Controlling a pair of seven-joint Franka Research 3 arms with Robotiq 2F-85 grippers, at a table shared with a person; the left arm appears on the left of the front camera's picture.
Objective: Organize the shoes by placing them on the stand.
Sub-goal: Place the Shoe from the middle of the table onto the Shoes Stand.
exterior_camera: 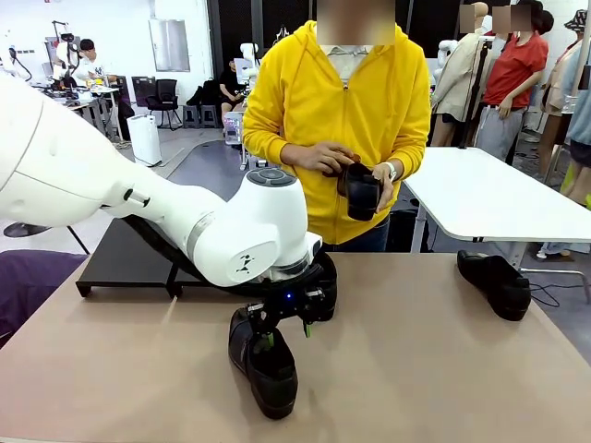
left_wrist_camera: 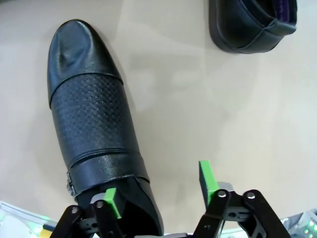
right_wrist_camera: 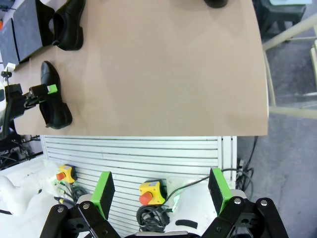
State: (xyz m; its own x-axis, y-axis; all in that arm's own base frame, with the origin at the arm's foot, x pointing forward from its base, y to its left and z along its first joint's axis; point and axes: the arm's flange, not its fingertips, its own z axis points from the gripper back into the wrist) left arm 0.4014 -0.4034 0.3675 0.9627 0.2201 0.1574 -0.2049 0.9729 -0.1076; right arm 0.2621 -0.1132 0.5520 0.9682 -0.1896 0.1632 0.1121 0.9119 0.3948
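Front view across table (exterior_camera: 416, 369): stand (exterior_camera: 120, 258) at far left corner, top bare where visible. One shoe (exterior_camera: 268, 369) well in front of stand, close to near table edge, under left gripper (exterior_camera: 284, 338). Left wrist view: fingers apart, not yet pinching; one pad (left_wrist_camera: 110, 202) over heel collar, other over bare table just beside shoe. Second shoe (left_wrist_camera: 252, 25) behind first, beside stand's right end. Third shoe (exterior_camera: 494, 281) far right of stand, near far edge. Fourth shoe (exterior_camera: 362, 192) in person's hands (exterior_camera: 323, 159), beyond stand's right end. Right gripper (right_wrist_camera: 161, 191) wide open, empty, well back from stand, past near edge.

Best to close squarely on side wall at heel and lift straight up before travel. Then pass above stand's raised front edge. Plenty of bare table right of stand; no dragging toward near edge.
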